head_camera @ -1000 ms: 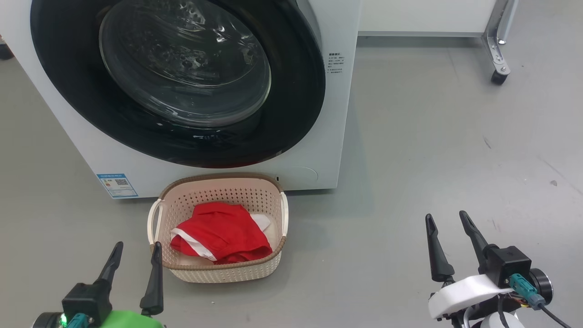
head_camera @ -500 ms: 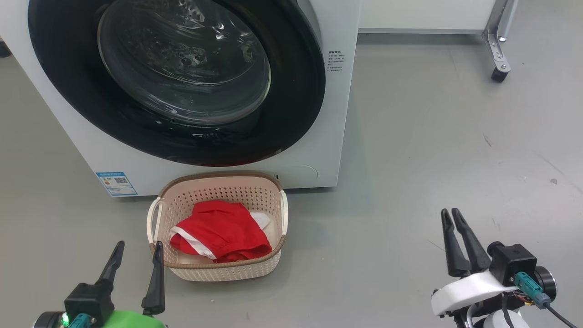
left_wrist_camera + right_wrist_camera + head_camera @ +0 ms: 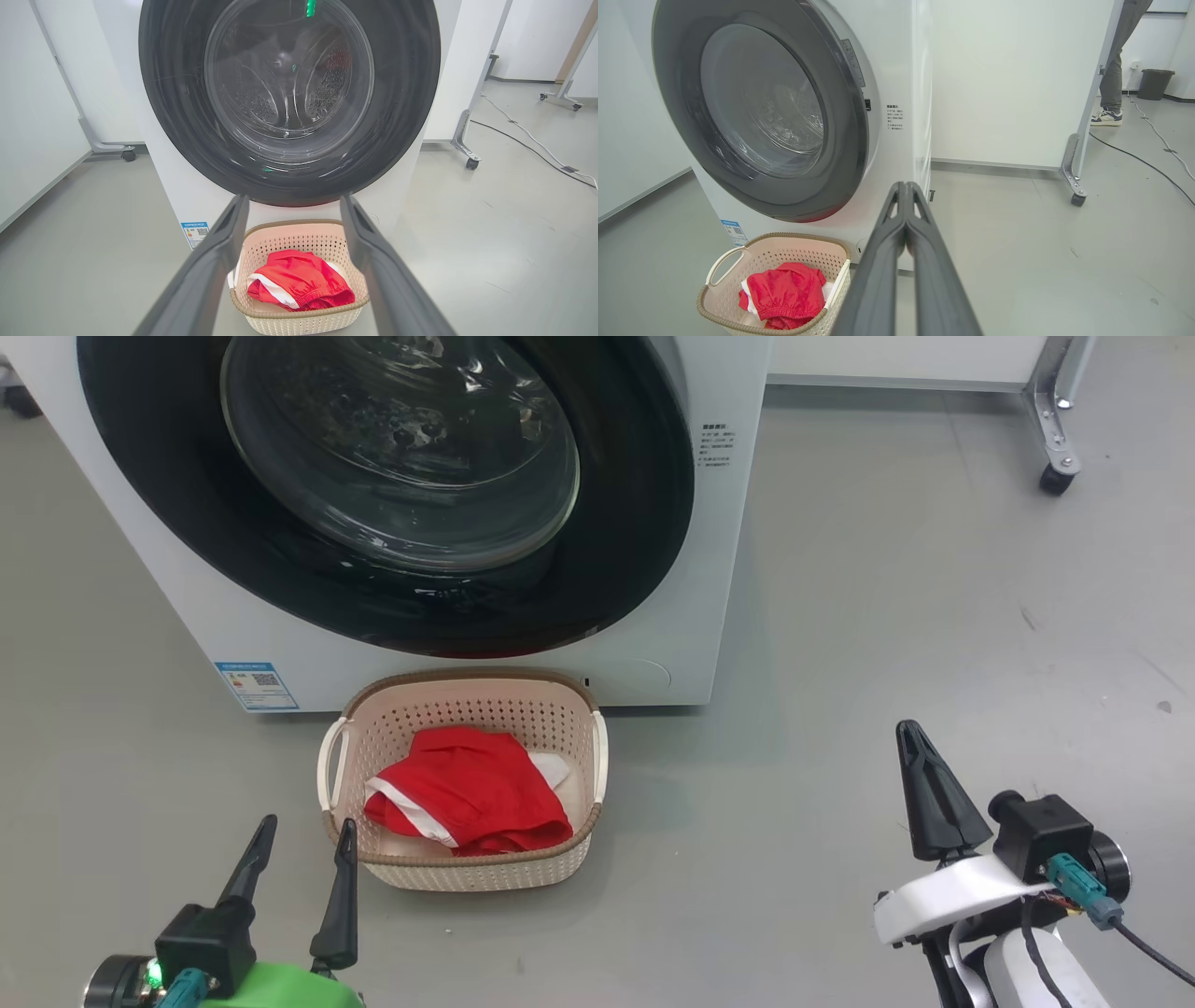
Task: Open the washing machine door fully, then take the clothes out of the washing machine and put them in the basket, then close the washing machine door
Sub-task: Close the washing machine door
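Looks like you're nearly done: the clothes [image 3: 467, 789] lie in the basket [image 3: 485, 875], parked on the floor [image 3: 887, 569] right below the washing machine door [image 3: 187, 523] so the drop is short. Door looks slightly ajar. Your left gripper [image 3: 309, 821] hangs spread and empty beside the basket; right gripper [image 3: 907, 733] is pinched together on nothing, well aside.

The head view looks steeply down; both wrist views (set low, nearly level) face the shared washing machine [image 3: 635, 663] and basket [image 3: 467, 875].

We are seeing a person's leg [image 3: 1112, 74] standing beyond a wheeled white partition [image 3: 1008, 84], near a dark bin [image 3: 1155, 84].
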{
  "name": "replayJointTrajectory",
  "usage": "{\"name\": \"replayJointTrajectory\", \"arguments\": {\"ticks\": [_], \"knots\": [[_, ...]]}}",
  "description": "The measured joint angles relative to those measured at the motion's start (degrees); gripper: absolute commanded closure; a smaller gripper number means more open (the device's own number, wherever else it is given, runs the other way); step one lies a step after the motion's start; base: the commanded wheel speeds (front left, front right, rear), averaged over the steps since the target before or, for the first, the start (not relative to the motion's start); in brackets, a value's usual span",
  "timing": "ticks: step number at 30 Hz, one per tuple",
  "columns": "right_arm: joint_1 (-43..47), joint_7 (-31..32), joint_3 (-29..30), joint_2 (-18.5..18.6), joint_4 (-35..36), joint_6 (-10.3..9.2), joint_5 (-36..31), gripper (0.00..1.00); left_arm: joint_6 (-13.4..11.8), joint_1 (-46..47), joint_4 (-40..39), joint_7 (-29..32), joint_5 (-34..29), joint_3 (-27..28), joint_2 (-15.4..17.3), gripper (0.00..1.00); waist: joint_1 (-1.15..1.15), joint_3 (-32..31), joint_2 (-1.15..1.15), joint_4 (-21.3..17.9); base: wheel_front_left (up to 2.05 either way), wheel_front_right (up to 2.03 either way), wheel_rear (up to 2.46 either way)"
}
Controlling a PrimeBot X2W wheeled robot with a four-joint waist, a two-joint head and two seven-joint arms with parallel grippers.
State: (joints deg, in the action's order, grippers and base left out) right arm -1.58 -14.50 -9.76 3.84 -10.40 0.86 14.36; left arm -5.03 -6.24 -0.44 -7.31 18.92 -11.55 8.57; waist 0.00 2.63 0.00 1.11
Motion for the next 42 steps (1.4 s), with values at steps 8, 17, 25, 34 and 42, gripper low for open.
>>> {"name": "replayJointTrajectory", "arguments": {"ticks": [8, 17, 25, 34, 42], "knots": [[-6.89, 0.09, -1.52, 0.99, -0.82, 2.1, -0.62, 1.0, 0.08, 2.29, -1.36, 0.0, -0.34, -0.65, -0.16, 0.0, 0.0, 2.01, 0.0, 2.48, 0.0, 0.0, 0.0], [-17.34, 2.19, -2.1, 1.66, -2.08, 3.13, -1.01, 1.0, 0.31, 5.25, -2.29, -0.36, -0.33, -1.24, -0.85, 0.0, 0.0, 5.98, 0.0, 5.9, 0.0, 0.0, 0.0], [-27.66, 4.76, -2.15, 3.5, -3.36, 3.79, -1.93, 1.0, 1.34, 8.69, -2.99, -1.32, -0.24, -1.99, -2.34, 0.0, 0.0, 10.69, 0.0, 9.69, 0.0, 0.0, 0.0], [-39.42, 7.71, -2.77, 5.7, -7.34, 4.85, -3.36, 1.0, 2.37, 13.17, -1.88, -3.13, 0.78, -3.32, -3.99, 0.0, 0.0, 16.99, 0.0, 14.81, 0.0, 0.0, 0.0], [-45.97, 8.66, -3.35, 6.12, -11.66, 5.2, -3.36, 1.0, 2.82, 15.99, -0.25, -4.71, 1.08, -3.39, -4.64, 0.0, 0.01, 21.26, 0.0, 18.28, 0.0, 0.0, 0.0]]}}
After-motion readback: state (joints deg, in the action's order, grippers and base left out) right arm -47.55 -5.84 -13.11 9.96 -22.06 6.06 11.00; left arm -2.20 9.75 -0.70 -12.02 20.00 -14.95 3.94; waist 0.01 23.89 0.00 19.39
